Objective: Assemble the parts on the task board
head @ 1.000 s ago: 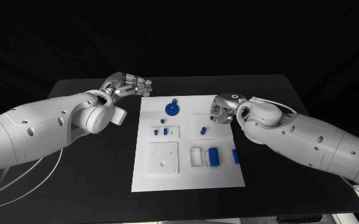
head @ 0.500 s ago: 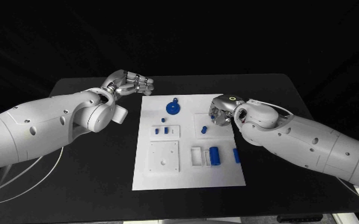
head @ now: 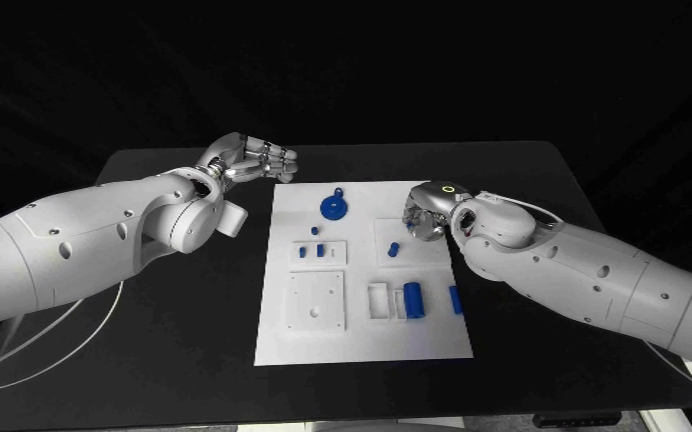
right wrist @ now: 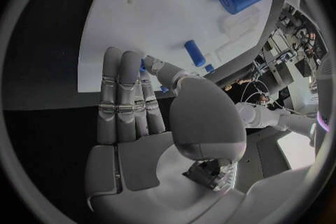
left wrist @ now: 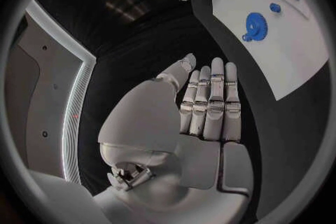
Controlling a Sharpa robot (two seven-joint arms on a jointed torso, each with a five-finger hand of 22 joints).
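White task board [head: 361,337] mid-table, blue parts on it: gear [head: 333,210], cylinder [head: 414,300], small peg [head: 392,249]. Left hand [head: 254,163] off board's far left corner, fingers straight, side by side, holding nothing. Right hand [head: 427,214] over board's right edge, fingers extended, empty; peg between thumb and fingertips
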